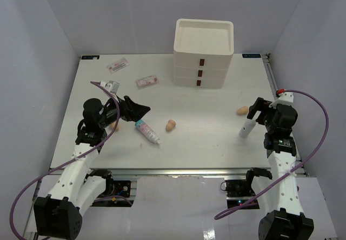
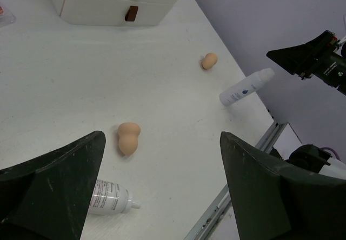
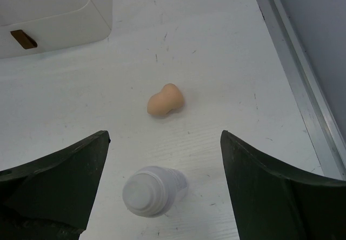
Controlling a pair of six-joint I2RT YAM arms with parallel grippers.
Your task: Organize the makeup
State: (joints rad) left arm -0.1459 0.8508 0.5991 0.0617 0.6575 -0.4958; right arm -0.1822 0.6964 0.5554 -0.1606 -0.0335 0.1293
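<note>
right end effector (image 3: 165, 137), wide and empty, hovers over the small white bottle (image 3: 154, 190), which stands upright between its jaws.

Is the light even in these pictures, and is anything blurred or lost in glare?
Top external: even soft light, faint shadows, no glare. Left wrist: the sponge is sharp, the left end effector's fingers very dark. Right wrist: the white bottle near the lens looks slightly soft.
</note>
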